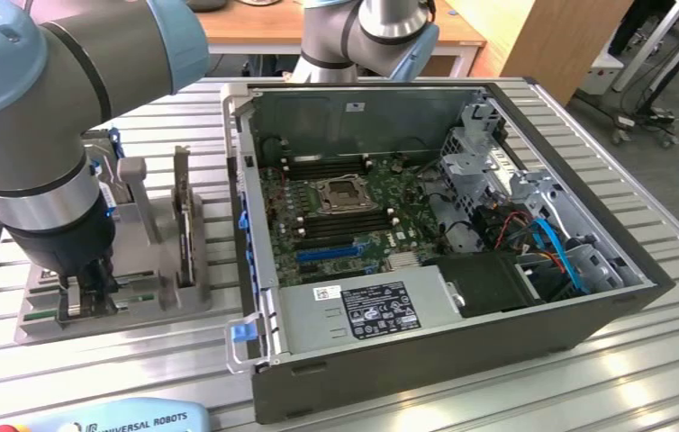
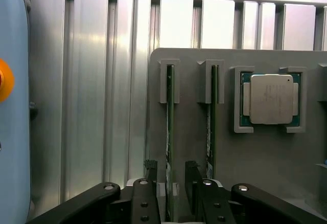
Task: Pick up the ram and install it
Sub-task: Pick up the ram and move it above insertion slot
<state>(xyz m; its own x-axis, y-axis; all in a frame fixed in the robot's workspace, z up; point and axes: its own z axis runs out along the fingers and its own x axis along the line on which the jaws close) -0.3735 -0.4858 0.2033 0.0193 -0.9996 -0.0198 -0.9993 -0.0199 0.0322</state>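
Ram (image 2: 169, 132) stands on its long edge in a slot of the gray holder (image 2: 255, 157), its ends cradled by slotted posts. A second stick (image 2: 210, 127) stands in the neighbouring slot, between the ram and the CPU (image 2: 271, 98) in its pocket. In the exterior view, the holder (image 1: 159, 297) sits at about eight o'clock from the open computer case (image 1: 436, 360), and your gripper (image 1: 85, 292) is down over the holder's seven o'clock end.

Your gripper (image 2: 171, 183) has its jaws apart and straddles the ram near its middle. One of the fingers (image 2: 150, 170) stands on each flat face, and a gap shows on both sides, so nothing is clamped yet.

Judge the ram as very light and stiff along its length, but thin and brittle. It will not sag, yet it will likely not forgive a twist or a hard squeeze. The flat faces carry chips, so a firm pinch there could harm them. The faces are smooth, so a weak pinch may let it slip.

Take hold across the two flat faces, squarely. Centre it between the pads so neither finger pushes it sideways in the slot. Keep clear of the second stick, which is just beside your far finger.
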